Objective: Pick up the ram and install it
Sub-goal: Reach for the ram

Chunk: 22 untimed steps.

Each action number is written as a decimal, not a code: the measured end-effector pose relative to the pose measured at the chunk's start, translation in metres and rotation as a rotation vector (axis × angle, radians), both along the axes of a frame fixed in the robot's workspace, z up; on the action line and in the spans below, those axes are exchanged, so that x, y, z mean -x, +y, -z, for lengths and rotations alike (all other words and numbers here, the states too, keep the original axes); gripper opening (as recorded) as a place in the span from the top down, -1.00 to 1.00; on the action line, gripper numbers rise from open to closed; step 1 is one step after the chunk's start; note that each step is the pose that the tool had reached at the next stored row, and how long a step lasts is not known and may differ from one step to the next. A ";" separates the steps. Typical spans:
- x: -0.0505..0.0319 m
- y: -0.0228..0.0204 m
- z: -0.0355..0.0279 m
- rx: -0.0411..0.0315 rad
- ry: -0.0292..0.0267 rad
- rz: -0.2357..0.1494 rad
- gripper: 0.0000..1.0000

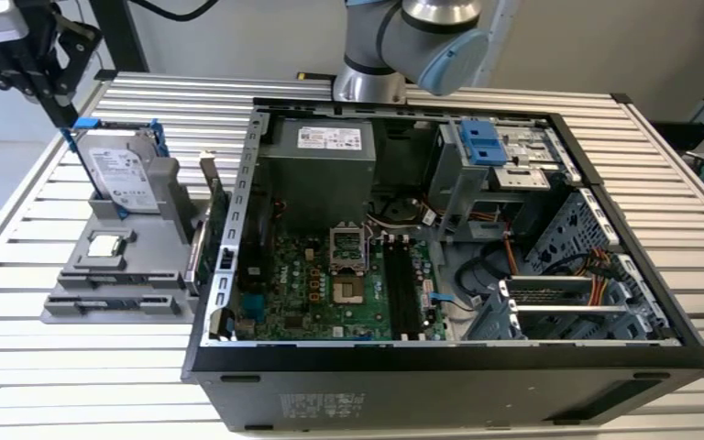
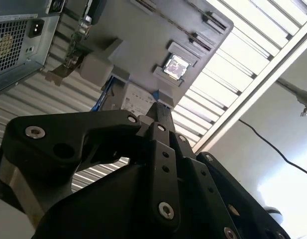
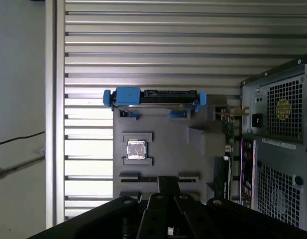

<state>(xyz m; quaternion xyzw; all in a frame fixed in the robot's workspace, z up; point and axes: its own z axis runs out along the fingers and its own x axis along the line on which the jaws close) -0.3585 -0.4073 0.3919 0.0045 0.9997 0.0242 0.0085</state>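
The ram (image 1: pixel 201 229) is a thin dark stick that stands on edge in the long low slots at the front of the grey holder (image 1: pixel 114 280), beside the open computer case (image 1: pixel 450 357). In the first wrist view the ram (image 3: pixel 227 130) shows edge-on in the holder. My gripper (image 1: pixel 69 115) hangs at the exterior view's far left, above the hard drive with blue rails (image 1: pixel 126 170), well away from the ram. Its black fingers (image 2: pixel 160 113) are shut together with nothing between them. The memory slots (image 1: pixel 401 286) lie on the motherboard inside the case.
On the holder, a small square silver processor chip (image 1: pixel 107 245) lies in front of the hard drive. The case holds a power supply (image 1: pixel 322 156), a blue drive bay (image 1: pixel 484 142) and loose cables (image 1: pixel 572 270). Everything rests on a slatted metal table (image 1: pixel 682 183).
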 end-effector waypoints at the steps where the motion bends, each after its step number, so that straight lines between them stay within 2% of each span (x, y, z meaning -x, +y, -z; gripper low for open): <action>1: 0.0000 -0.0014 0.0001 0.0000 0.0000 0.000 1.00; 14: 0.0000 -0.0215 0.0012 0.0000 0.0000 -0.007 1.00; 22: -0.0005 -0.0375 0.0023 0.0000 0.0000 -0.013 1.00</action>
